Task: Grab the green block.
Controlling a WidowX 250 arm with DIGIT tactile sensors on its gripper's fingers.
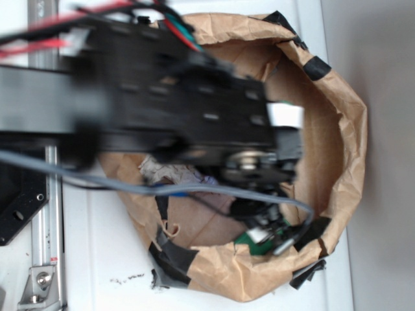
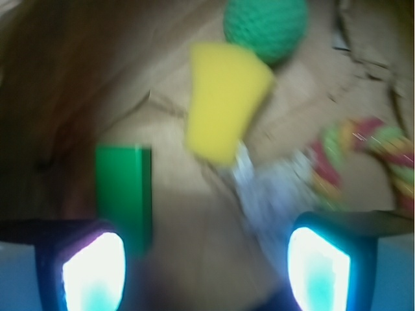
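On the brown paper floor (image 2: 194,214), the green block (image 2: 123,194) at five o'clock looks stiff, light and slick, best pinched across its long straight edges by the gripper (image 2: 206,272), now spread wide and empty.

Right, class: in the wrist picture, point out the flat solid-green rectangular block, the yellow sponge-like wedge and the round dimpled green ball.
Flat solid-green rectangular block (image 2: 123,188): wrist view, middle of its top face.
Yellow sponge-like wedge (image 2: 224,103): wrist view, centre of its broad face.
Round dimpled green ball (image 2: 266,26): wrist view, middle of its visible surface.
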